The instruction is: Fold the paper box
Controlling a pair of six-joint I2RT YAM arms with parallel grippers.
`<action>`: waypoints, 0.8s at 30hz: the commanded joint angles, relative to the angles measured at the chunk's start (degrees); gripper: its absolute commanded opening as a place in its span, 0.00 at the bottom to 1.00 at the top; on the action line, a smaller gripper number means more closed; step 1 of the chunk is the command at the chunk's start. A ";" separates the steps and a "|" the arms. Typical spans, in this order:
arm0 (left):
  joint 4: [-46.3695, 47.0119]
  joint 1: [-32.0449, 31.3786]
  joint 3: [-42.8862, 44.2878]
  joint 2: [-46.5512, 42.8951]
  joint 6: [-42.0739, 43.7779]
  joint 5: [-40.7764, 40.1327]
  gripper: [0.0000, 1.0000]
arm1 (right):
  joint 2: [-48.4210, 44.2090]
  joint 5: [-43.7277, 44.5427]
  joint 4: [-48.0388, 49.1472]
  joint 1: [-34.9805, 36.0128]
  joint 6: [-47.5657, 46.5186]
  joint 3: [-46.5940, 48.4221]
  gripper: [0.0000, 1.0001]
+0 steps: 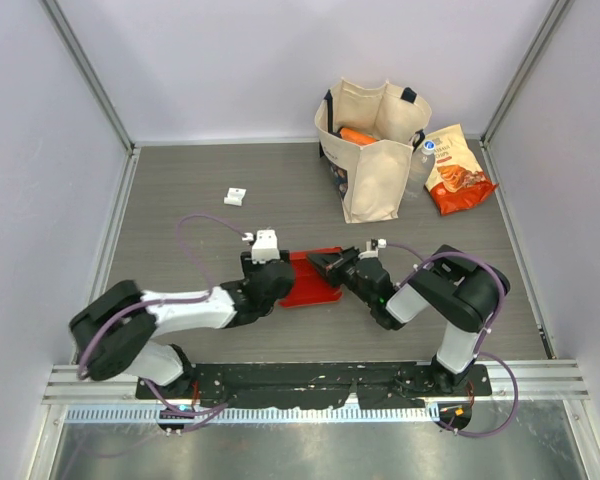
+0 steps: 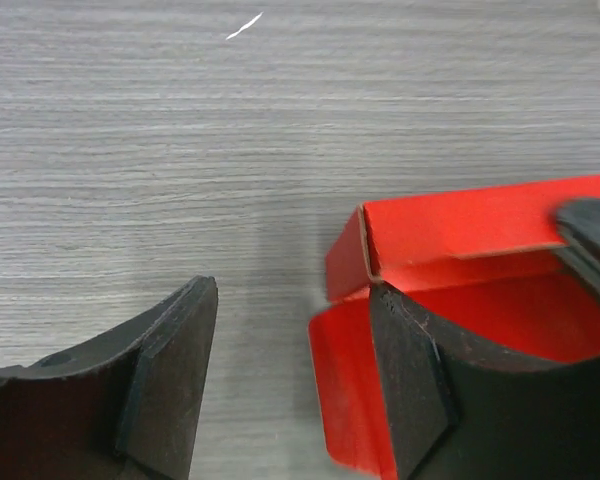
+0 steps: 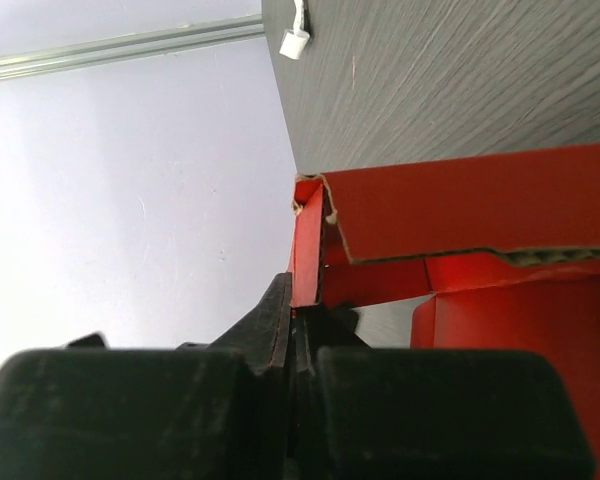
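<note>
**Paper box held by the right gripper for folding**

Top view: the paper box (image 1: pixel 308 288) lies on the table (image 1: pixel 180 200), between the left gripper (image 1: pixel 285 280) and the right gripper (image 1: pixel 328 265). Left wrist view: its fingers (image 2: pixel 170 370) stand apart, holding nothing. Right wrist view: its fingers (image 3: pixel 270 322) are clamped on an upright red wall, likely to hold that fold.

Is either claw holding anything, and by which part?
The right claw pinches the paper box by a side wall near its corner; the left claw is open, holding nothing.
</note>
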 commanded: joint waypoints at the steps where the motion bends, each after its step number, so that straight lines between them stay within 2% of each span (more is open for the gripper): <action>1: 7.14 0.51 -6.16 -14.23 5.55 5.83 0.67 | -1.12 -0.98 -5.95 -0.39 -3.34 0.06 0.07; 3: 9.77 1.56 -11.07 -19.33 6.60 8.81 0.69 | -1.64 -1.33 -6.30 -0.40 -4.65 0.32 0.09; 5: 11.78 3.14 -13.55 -26.54 7.48 15.05 0.69 | -2.52 -1.42 -7.52 -0.57 -5.71 0.50 0.09; 8: 10.31 4.28 -15.66 -33.67 7.31 17.43 0.72 | -3.05 -2.13 -8.23 -0.83 -6.77 0.76 0.13; 11: 5.41 7.87 -14.44 -35.61 4.76 20.66 0.75 | -4.10 -3.35 -8.24 -1.18 -8.43 0.59 0.29; 12: 4.42 8.94 -13.04 -35.44 4.58 22.08 0.76 | -5.67 -3.53 -9.02 -1.19 -10.44 0.67 0.40; 13: 3.46 9.64 -12.25 -35.09 4.15 23.23 0.76 | -6.82 -4.40 -10.42 -1.27 -11.68 0.93 0.46; 15: 2.04 11.23 -10.40 -33.60 4.14 25.60 0.78 | -11.55 -5.72 -18.31 -1.62 -16.92 3.03 0.62; 17: 1.87 12.10 -9.26 -32.11 5.80 27.19 0.79 | -15.69 -8.69 -28.67 -1.80 -22.47 4.36 0.70; 21: 1.08 13.86 -5.31 -27.28 6.60 31.14 0.83 | -26.32 -10.39 -47.23 -2.50 -33.82 8.74 0.79; 22: 0.64 14.30 -4.43 -26.40 6.60 32.28 0.84 | -29.39 -11.09 -55.00 -3.03 -39.41 9.89 0.81; 24: -0.85 15.97 -0.75 -23.16 6.86 36.22 0.85 | -31.78 -13.97 -62.87 -4.43 -43.92 13.13 0.82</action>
